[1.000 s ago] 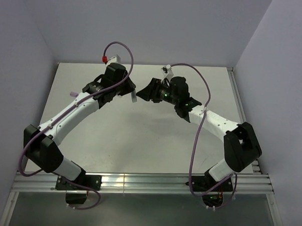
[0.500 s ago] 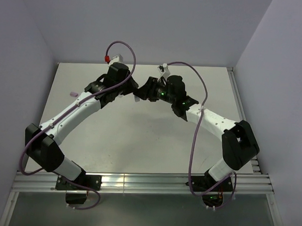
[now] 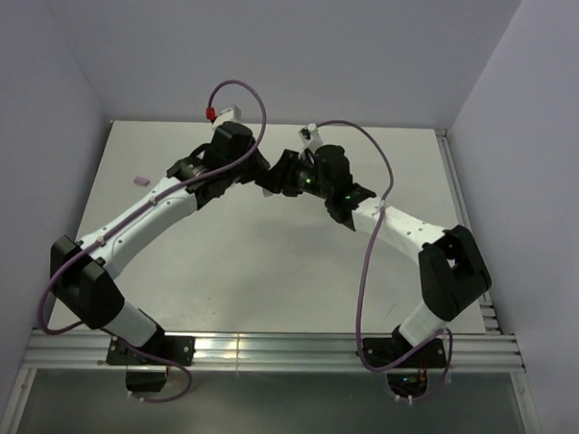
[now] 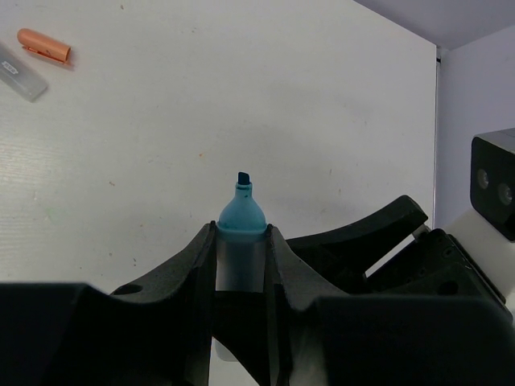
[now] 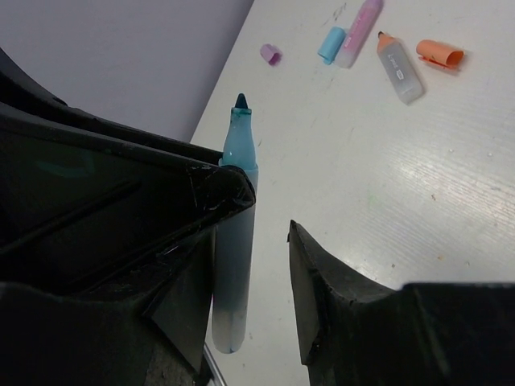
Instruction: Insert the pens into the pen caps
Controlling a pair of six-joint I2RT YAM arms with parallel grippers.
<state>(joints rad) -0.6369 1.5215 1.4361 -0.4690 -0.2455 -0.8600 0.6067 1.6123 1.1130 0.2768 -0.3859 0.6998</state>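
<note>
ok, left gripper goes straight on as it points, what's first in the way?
Probably bare table, touched first by the tip of the blue pen it holds; depth is unclear.

Top camera high behind the robot, looking down on the whole table [image 3: 268, 264], wrist cameras close, facing across it, both sharing the blue pen [image 4: 241, 217] and orange cap [image 4: 46, 46].

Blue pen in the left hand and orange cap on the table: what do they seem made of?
Blue pen: probably plastic, a frosted translucent barrel and glossier blue collar; the dark tip may be felt. Orange cap: seemingly opaque plastic, even colour, slight sheen, moulded clip. Table: white, matte, faintly grained, perhaps painted board.
</note>
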